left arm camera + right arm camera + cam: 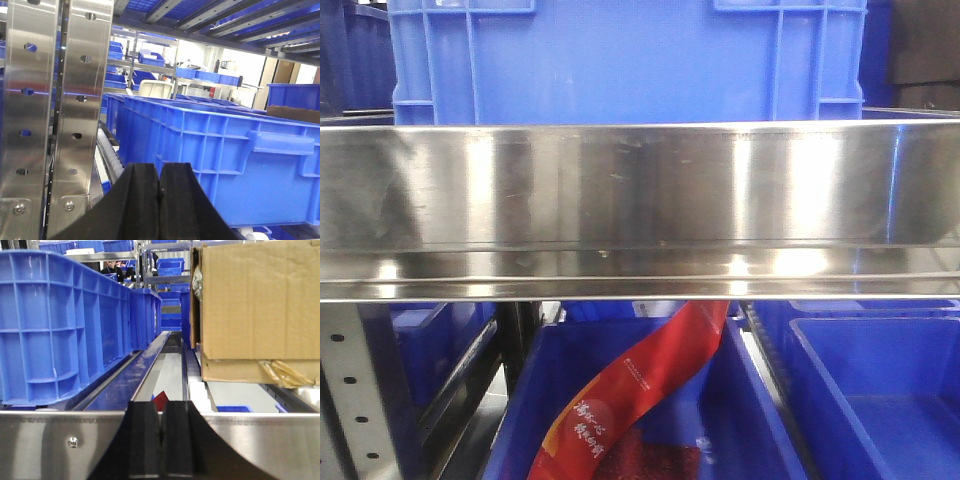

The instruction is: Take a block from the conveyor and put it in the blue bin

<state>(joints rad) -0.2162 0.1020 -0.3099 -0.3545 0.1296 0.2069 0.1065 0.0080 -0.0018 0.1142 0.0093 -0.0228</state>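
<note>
A large blue bin [620, 60] sits on the far side of a steel shelf rail [640, 200]. Both grippers, left [159, 192] and right [161, 440], show jaws pressed together, empty. You see no block or conveyor; nothing appears done yet.

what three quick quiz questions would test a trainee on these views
1. True or false: the left tool is shut with nothing between its fingers.
2. In the right wrist view, what sits to the right of the blue crate? A) cardboard box B) green block C) metal drum
3. In the front view, what colour is the strip hanging below the steel rail?

Key: 1 true; 2 A, the cardboard box; 3 red.
</note>
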